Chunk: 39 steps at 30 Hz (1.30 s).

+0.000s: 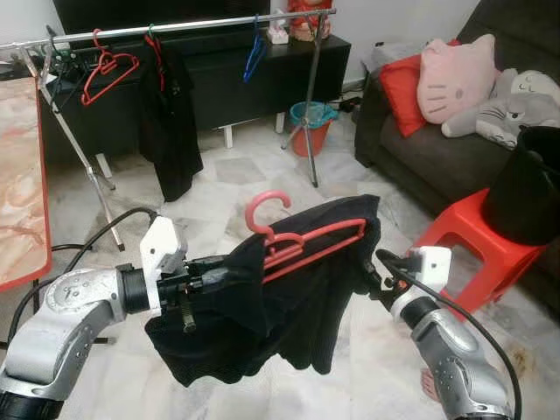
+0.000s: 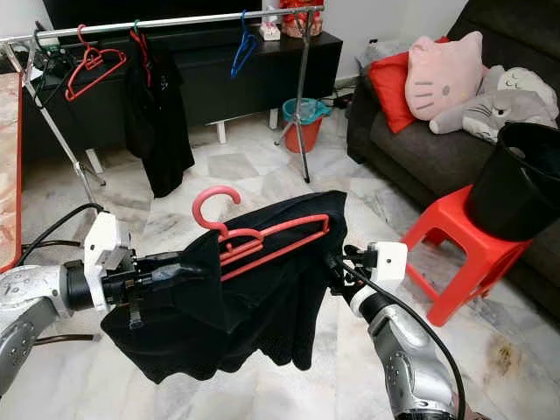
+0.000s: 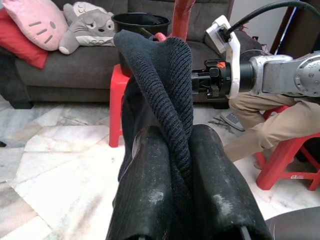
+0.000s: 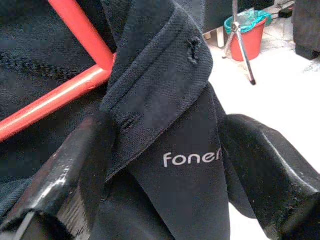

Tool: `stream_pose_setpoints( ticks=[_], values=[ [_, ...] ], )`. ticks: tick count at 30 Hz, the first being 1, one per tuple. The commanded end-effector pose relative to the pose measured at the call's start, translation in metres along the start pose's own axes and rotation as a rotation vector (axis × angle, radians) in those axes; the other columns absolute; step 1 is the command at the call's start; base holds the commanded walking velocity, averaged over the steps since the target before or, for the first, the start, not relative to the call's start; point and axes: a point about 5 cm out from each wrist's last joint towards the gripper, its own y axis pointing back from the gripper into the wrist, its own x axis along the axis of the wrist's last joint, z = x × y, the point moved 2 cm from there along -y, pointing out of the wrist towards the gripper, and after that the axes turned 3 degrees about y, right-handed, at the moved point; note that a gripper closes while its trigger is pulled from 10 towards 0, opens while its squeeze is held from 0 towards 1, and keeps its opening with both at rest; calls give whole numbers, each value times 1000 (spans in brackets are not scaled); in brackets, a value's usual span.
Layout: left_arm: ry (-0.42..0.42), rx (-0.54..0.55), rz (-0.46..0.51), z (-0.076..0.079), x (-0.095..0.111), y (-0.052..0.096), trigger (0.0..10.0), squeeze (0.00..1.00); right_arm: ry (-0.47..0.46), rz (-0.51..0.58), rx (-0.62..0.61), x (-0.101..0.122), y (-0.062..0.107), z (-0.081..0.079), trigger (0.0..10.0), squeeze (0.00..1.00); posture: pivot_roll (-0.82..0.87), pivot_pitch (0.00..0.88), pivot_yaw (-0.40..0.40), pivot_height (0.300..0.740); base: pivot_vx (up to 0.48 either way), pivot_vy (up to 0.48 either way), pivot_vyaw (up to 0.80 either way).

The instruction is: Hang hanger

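Note:
A red hanger carries a black shirt, and I hold both in the air in front of me, the hook pointing up. My left gripper is shut on the shirt's left shoulder, where knitted fabric is squeezed between its fingers. My right gripper is open around the shirt's button placket at the other end, beside the red hanger bar. The silver clothes rail stands across the room, far beyond both grippers.
On the rail hang a red hanger, a black garment and a blue hanger. A bin stands by the rack's leg. At right are a sofa and a red stool bearing a black bucket. A table edge is on the left.

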Motion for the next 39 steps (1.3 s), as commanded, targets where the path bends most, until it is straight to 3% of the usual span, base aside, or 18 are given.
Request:
stream_pose_setpoints(
  ticks=[1,15,25,32,33,39],
  values=[
    [-28,-38,38,6,12,0,10000,0,6,-9,10,0,0,2,10000,0,34,44,-75,740,0,0,0],
    [-31,-52,39,8,15,0,10000,0,17,-7,9,1,-2,4,10000,0,35,46,-73,740,0,0,0],
    [-34,-53,42,8,17,0,10000,0,29,2,120,3,-2,-8,10000,0,35,47,-72,740,0,0,0],
    [-34,-51,40,8,16,0,10000,0,37,4,108,2,-2,-7,9922,0,35,47,-72,740,0,0,0],
    [-32,-50,39,8,16,0,10000,0,28,8,81,3,-2,-3,0,0,35,47,-72,740,0,0,0],
    [-25,-44,27,8,13,2,10000,0,34,17,53,5,-4,2,0,0,36,46,-73,740,0,0,0]
  ],
)
